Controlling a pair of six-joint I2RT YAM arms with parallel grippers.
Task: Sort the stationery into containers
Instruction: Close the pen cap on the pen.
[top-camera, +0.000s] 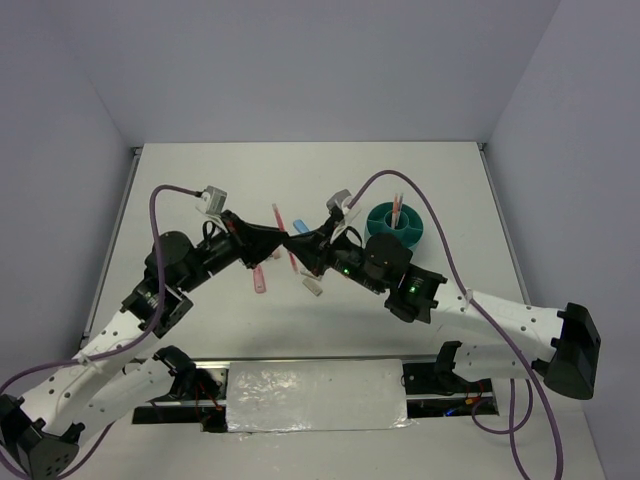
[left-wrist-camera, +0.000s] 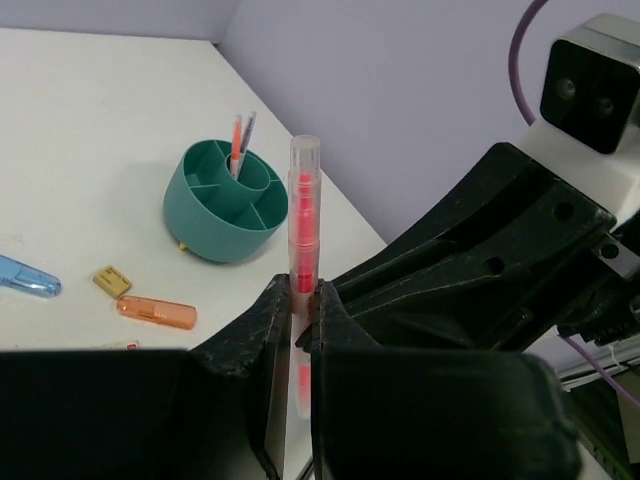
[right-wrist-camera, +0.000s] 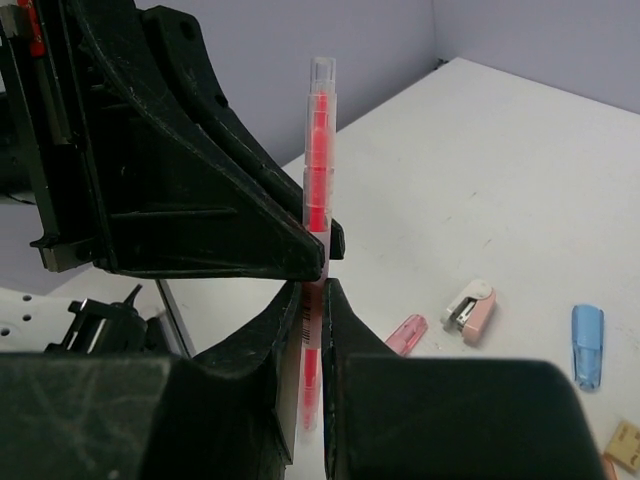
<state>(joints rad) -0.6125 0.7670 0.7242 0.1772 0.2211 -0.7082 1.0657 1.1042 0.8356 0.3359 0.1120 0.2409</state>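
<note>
Pen (left-wrist-camera: 304, 210) stands upright, pinched between the nearly closed jaws of my left gripper (left-wrist-camera: 303, 295). My right gripper (right-wrist-camera: 312, 295) clamps the same pen lower down. Beyond, the cup (left-wrist-camera: 205, 225) sits on the table (left-wrist-camera: 90, 120).

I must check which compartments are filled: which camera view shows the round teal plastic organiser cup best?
The left wrist view: the round teal plastic organiser cup is whole there, dividers clear, two thin pens standing in one compartment. The top view shows it small, its inside hard to read. The right wrist view lacks it.
</note>
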